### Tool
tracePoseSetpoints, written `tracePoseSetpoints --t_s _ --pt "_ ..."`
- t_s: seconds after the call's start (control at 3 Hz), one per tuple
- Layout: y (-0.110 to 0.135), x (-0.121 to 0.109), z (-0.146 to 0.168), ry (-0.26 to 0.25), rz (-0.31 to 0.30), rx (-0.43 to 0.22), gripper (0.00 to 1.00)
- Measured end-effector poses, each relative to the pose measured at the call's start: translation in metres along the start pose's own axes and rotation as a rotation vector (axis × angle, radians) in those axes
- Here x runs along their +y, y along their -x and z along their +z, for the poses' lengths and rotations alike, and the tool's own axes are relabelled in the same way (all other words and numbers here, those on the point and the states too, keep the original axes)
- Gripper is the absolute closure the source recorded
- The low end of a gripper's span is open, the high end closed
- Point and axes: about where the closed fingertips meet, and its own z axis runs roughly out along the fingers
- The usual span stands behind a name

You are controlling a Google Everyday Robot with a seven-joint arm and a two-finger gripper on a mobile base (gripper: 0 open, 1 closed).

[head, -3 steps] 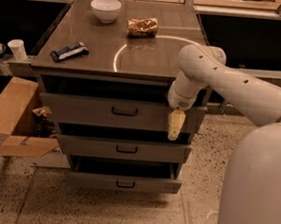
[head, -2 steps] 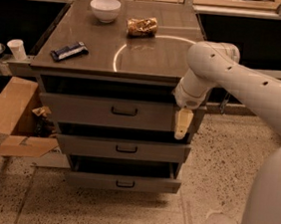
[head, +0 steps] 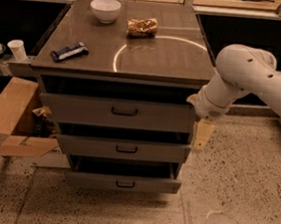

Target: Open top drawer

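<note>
In the camera view the top drawer (head: 80,110) sat just under the tabletop (head: 156,55). The hand (head: 201,136) hung beside its right end, well apart from the handle (head: 124,112); it was open. Crossing too low, it might catch the middle drawer (head: 87,146) instead.

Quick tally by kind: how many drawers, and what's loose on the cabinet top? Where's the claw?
Drawers: 3 (top drawer, middle drawer, bottom drawer)
Bowl: 1
Snack bag: 1
Wrapped bar: 1
Total: 6
The claw hangs by the top drawer's right end.
</note>
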Motion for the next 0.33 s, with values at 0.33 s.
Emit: tracePoseSetpoints --t_s 0.33 --pt "-0.0014 0.001 -0.0002 0.001 0.004 -0.002 0.0"
